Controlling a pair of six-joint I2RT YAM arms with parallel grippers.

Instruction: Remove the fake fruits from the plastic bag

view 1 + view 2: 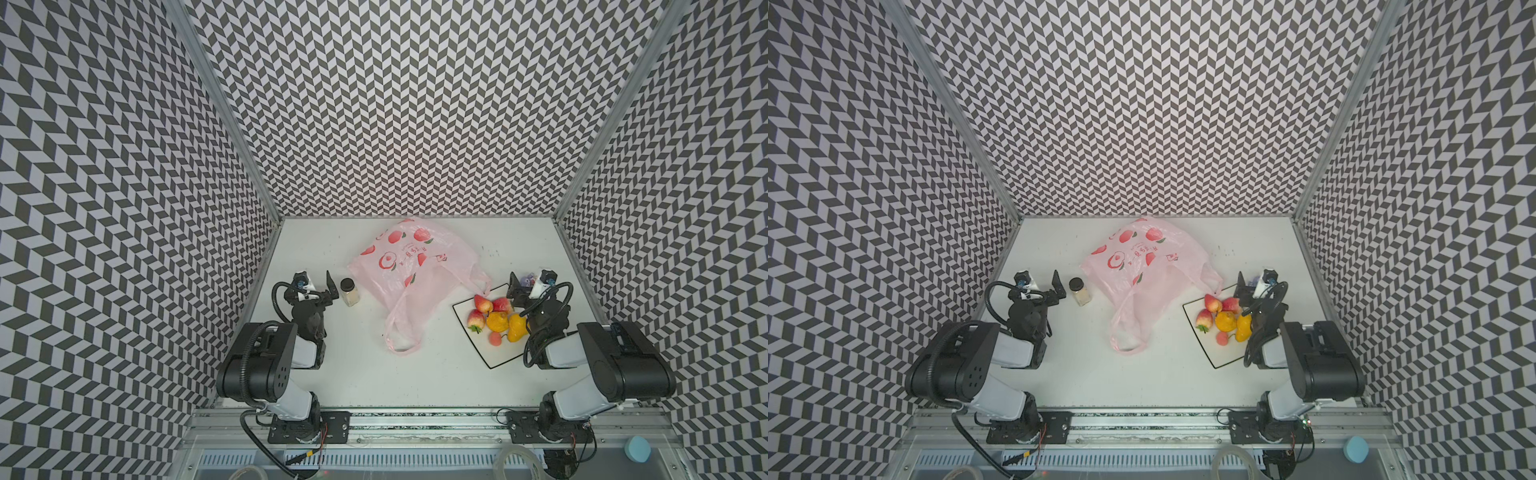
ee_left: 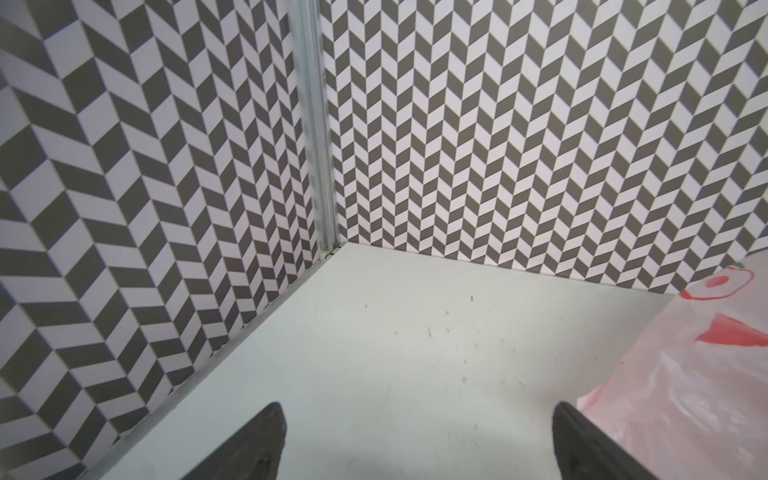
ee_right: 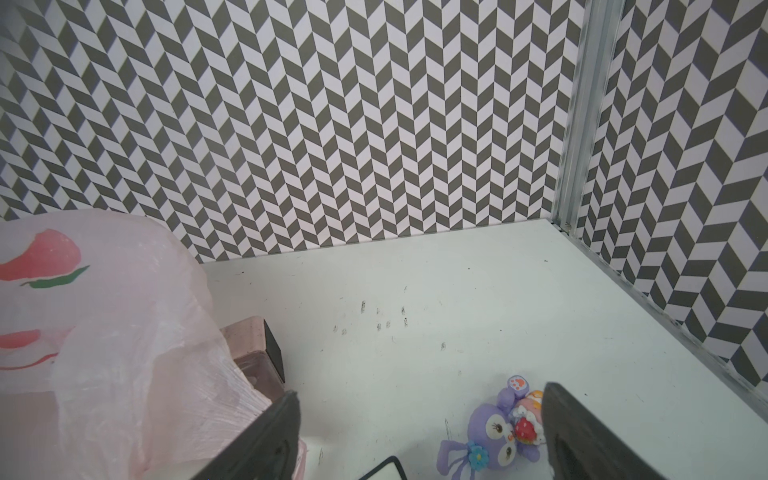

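Plastic bag (image 1: 411,270) centred on counter (image 1: 353,374), long axis far-to-near, loop handles toward the arms. Fake fruits (image 1: 496,320) heaped on square plate (image 1: 498,357), right of handles. Left pincer (image 2: 415,405) and right pincer (image 3: 419,390) released, empty.

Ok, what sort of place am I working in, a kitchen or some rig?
Probably a lab test cell, not a home: chevron-patterned walls box in a white table, two robot arms are mounted on an aluminium rail, and the props are fake fruits on a plate beside a plastic bag.

On plate (image 1: 494,353), at 4 o'clock from bag (image 1: 415,266): fruits (image 1: 498,322). At bag's 9 o'clock: jar (image 1: 348,291). Behind plate: toy (image 1: 528,279).
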